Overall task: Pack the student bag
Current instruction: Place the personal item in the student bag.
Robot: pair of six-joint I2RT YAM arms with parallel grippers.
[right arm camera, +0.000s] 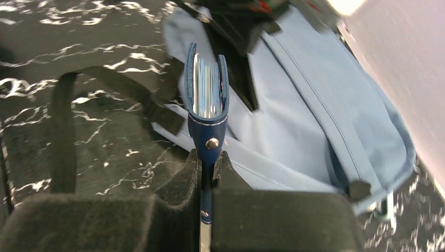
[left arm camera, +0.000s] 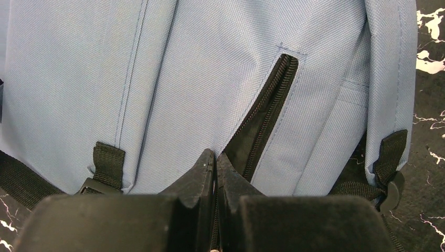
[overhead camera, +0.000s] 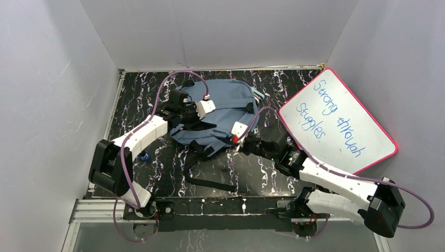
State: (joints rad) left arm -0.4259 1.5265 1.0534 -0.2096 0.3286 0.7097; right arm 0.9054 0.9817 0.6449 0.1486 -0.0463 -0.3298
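The student bag (overhead camera: pixel 225 107), a slate-blue backpack, lies flat on the black marbled table (overhead camera: pixel 252 168). Its front pocket zipper (left arm camera: pixel 273 100) gapes open as a dark slit. My left gripper (left arm camera: pixel 215 156) is shut on the edge of that zipper at its near end; from above the left gripper (overhead camera: pixel 202 125) sits on the bag's left side. My right gripper (right arm camera: pixel 209 157) is shut on the snap tab of a small dark-blue wallet-like pouch (right arm camera: pixel 207 86), which is held in the air over the bag's near part. In the top view the right gripper (overhead camera: pixel 239 140) is at the bag's front right corner.
A pink-rimmed whiteboard (overhead camera: pixel 336 121) with handwriting leans at the right. A black bag strap (overhead camera: pixel 210 181) trails toward the arm bases. A small blue object (overhead camera: pixel 144 156) lies by the left arm. Grey walls close in on three sides.
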